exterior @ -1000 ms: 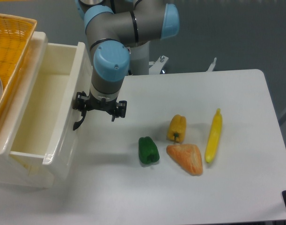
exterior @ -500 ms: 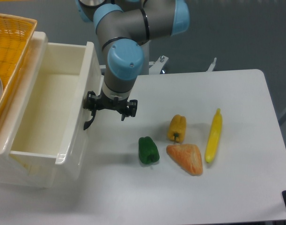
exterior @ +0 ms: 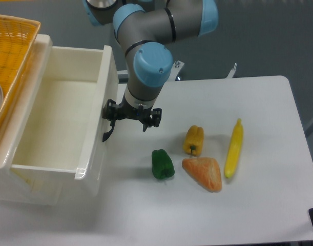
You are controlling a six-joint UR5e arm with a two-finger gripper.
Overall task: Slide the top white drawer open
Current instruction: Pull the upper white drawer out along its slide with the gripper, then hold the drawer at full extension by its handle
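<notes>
The top white drawer [exterior: 54, 128] stands pulled far out of the cabinet toward the right, and its inside shows bare. Its panelled front [exterior: 102, 118] faces the arm. The drawer's curved black handle [exterior: 107, 134] pokes out below the left end of my gripper [exterior: 131, 117]. The gripper points steeply down right against the drawer front, at the handle. The fingertips show below the blue wrist, the left one against the drawer front at the handle.
A yellow woven basket [exterior: 10, 56] sits on the cabinet top at the far left. On the table to the right lie a green pepper [exterior: 162, 164], a yellow pepper [exterior: 193, 140], an orange wedge [exterior: 203, 173] and a yellow banana.
The gripper has moved right, and the drawer front and handle have come with it, so the drawer stands further out than a second ago.
</notes>
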